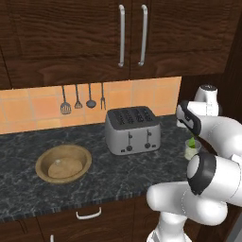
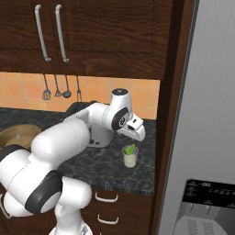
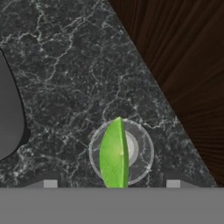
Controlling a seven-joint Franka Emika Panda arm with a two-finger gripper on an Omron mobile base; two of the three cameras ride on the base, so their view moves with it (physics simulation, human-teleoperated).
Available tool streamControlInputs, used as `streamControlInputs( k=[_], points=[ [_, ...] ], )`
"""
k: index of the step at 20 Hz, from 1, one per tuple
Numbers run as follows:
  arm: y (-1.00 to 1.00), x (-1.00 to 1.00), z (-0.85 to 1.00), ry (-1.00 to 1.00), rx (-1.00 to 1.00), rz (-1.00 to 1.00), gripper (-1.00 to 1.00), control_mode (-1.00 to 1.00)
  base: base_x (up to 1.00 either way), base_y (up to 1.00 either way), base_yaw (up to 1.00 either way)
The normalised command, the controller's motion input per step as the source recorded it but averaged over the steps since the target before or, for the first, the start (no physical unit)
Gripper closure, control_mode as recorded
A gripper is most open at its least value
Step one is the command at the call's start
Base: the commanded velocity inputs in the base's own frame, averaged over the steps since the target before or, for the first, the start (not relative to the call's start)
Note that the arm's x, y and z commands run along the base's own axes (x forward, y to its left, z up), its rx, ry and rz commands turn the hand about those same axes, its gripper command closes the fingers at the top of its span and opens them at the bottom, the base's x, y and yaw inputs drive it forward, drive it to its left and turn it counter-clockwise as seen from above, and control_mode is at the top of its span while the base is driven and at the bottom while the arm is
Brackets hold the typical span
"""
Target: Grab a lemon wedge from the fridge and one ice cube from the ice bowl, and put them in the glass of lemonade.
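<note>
We've got the arm reaching out over the right end of the dark marbled counter (image 1: 28, 179), with the gripper (image 2: 137, 134) hanging right above the glass of lemonade (image 2: 130, 157). From the hand camera we're looking straight down into the glass (image 3: 140, 151), and the lemon wedge (image 3: 114, 154) is standing point-up over its mouth, its lower end hidden below the frame. The two fingertips (image 3: 49, 183) sit wide apart at the bottom of that view, one on each side of the glass and well clear of the wedge, so the jaws look spread open and aren't pinching anything. Whether the wedge is already touching the drink we honestly can't tell.

In the right base view the wedge (image 2: 130, 149) pokes up out of the rim, green-yellow, just under the hand. The glass stands near the counter's right end, close to the dark wood panel (image 2: 172, 137) next to the grey fridge (image 2: 206, 114), roughly midway between the back wall and the front edge. In the left base view it's (image 1: 191, 150) mostly in view beside the robot's arm, with the wedge (image 1: 191, 141) showing.

Over on the left part of the counter there's the wooden ice bowl (image 1: 63, 163), near the front edge, with a pale tan ice cube (image 1: 58, 162) in it. The silver toaster (image 1: 132, 129) sits between the bowl and the glass, further back towards the tiled wall. A few utensils (image 1: 78, 99) hang on that wall under the dark cupboards (image 1: 94, 33).
</note>
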Motion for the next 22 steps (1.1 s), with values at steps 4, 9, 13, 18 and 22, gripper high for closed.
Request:
streamControlInputs(
  k=[4,9,13,18,22],
  points=[
    [0.00,0.00,0.00,0.00,0.00,0.00,-1.00,-1.00,0.00,0.00,0.00],
    [0.00,-0.08,0.09,-0.05,0.01,0.00,-1.00,-1.00,0.00,0.00,0.00],
    [0.00,-0.59,0.32,-0.22,0.06,0.00,-1.00,-1.00,0.00,0.00,0.00],
    [0.01,-0.78,0.36,-0.22,0.05,0.02,-1.00,-1.00,0.00,0.00,0.00],
    [0.06,-0.64,0.49,-0.14,0.04,0.10,-1.00,-1.00,0.00,0.00,0.00]
  ],
)
